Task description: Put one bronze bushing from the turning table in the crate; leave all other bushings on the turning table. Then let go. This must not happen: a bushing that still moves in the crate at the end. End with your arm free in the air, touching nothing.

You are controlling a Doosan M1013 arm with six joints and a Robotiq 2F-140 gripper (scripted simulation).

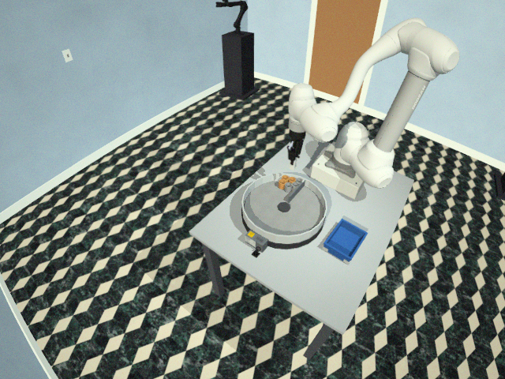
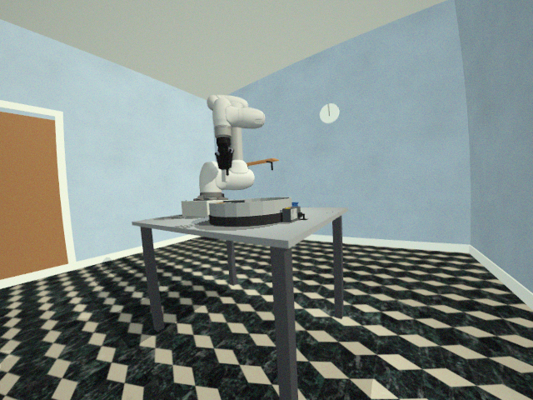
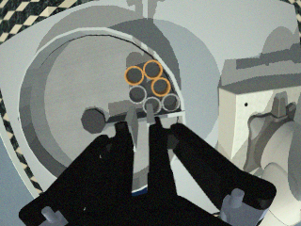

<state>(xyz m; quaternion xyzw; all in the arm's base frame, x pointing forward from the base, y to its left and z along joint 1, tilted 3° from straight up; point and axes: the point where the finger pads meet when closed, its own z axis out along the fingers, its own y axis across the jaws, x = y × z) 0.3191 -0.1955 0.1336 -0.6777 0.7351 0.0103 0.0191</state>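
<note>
Three bronze bushings (image 1: 286,179) stand in a cluster with three grey bushings (image 1: 295,184) at the far edge of the round grey turning table (image 1: 284,208). In the wrist view the bronze bushings (image 3: 150,78) show as orange rings, with the grey ones (image 3: 153,102) just below them. My gripper (image 1: 292,163) hangs above and a little behind the cluster, clear of the table. Its fingers stand nearly together with nothing between them. The blue crate (image 1: 345,238) sits empty on the table top to the right of the turning table.
The turning table has a raised white rim and a grey bar (image 1: 294,192) running from its hub to the bushings. A small control box (image 1: 255,240) with a yellow button sits at its front. The arm's white base block (image 1: 338,179) stands right behind.
</note>
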